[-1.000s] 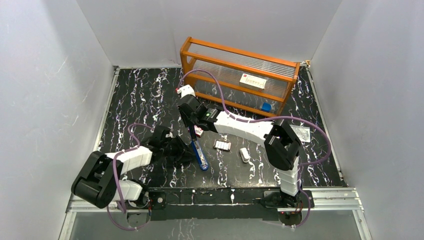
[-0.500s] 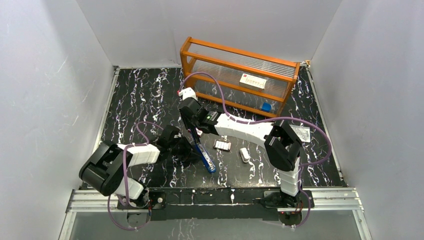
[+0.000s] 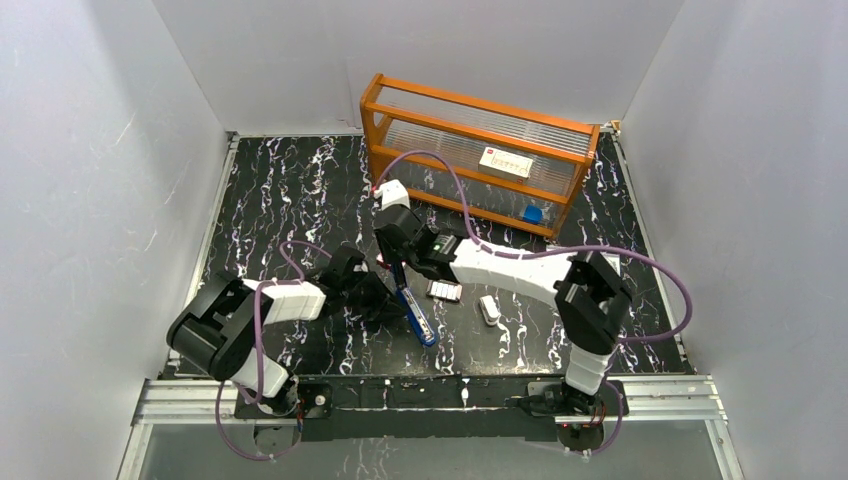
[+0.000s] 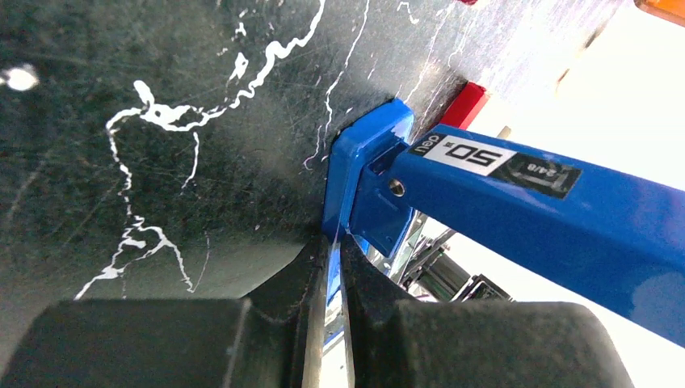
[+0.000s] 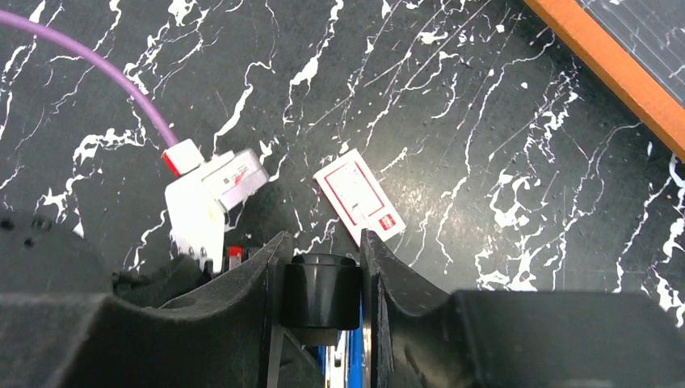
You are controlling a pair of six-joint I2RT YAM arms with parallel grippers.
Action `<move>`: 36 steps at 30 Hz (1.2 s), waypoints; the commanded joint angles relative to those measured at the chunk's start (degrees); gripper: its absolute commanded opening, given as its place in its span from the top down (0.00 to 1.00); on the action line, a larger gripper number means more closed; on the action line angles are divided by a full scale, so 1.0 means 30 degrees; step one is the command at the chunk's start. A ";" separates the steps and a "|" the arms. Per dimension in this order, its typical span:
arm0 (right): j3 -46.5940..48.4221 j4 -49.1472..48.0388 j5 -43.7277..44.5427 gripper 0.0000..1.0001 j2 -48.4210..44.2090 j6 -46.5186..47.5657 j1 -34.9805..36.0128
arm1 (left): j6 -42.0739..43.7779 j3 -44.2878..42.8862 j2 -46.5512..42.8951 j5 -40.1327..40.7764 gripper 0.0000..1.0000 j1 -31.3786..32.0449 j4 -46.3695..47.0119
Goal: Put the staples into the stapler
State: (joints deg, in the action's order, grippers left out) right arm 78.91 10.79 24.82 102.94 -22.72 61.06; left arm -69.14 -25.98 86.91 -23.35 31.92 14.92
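Stapler (image 3: 418, 320), slim and blue, sits near the front middle of a black, white-veined tabletop (image 3: 280, 200), held from both sides. The left fingers (image 4: 313, 273) are almost closed, pinching a thin blue edge just below the hinge end; this is probably the stapler's base, though the close view is too tight to be sure. From the hinge, the blue top arm slants away, with metal parts showing beneath it. The right fingers (image 5: 271, 279) come in from behind and grip the black far end.

Staples (image 3: 445, 291) lie flat on the tabletop just right of the stapler, not touching it (a small silvery block). A white rounded object (image 3: 489, 309) lies a little further right. A tiny red-and-white box (image 5: 359, 198) lies beyond the right fingers. An orange rack (image 3: 368, 115) stands at the back.
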 commanded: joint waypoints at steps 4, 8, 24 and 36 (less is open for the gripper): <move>-0.2686 -0.0556 -0.1082 0.73 -0.2674 -0.1610 0.0865 | 0.0441 0.0742 0.2345 0.5521 0.91 0.0140 -0.4860; -0.3916 -0.0355 -0.1188 0.73 -0.3509 -0.1690 0.1180 | 0.0234 0.0661 0.2706 0.5410 0.92 0.0141 -0.4790; -0.4977 0.3845 0.0190 0.73 -0.4180 -0.4790 0.2749 | 0.0859 -0.0353 0.2702 0.7298 0.91 0.0141 -0.6709; -0.5692 0.5147 0.0876 0.74 -0.4400 -0.6459 0.3636 | 0.1001 -0.0510 0.3531 0.7351 0.91 0.0141 -0.6441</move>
State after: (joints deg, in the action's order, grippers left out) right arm 62.24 26.09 28.67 88.64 -36.60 71.44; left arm -69.95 -31.40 89.82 -23.29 32.38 7.33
